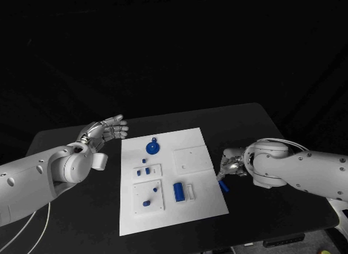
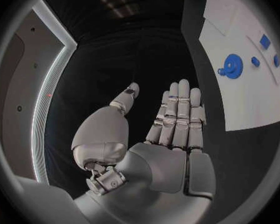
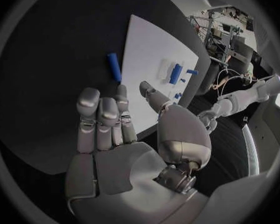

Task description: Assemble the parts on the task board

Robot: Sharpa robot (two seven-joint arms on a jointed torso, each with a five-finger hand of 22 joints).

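Right hand (image 3: 118, 134) hovers with fingers apart, empty, just over the blue peg (image 3: 114, 66) lying off the board's (image 1: 208, 203) right edge; best pinch it mid-length. Left hand (image 2: 171, 129) waits flat and empty.

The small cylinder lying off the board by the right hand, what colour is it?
Blue; the cylinder shows best in the right wrist view, on the black table.

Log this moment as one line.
left robot hand: open, off board | right robot hand: open, above blue peg on table | task board: unfinished
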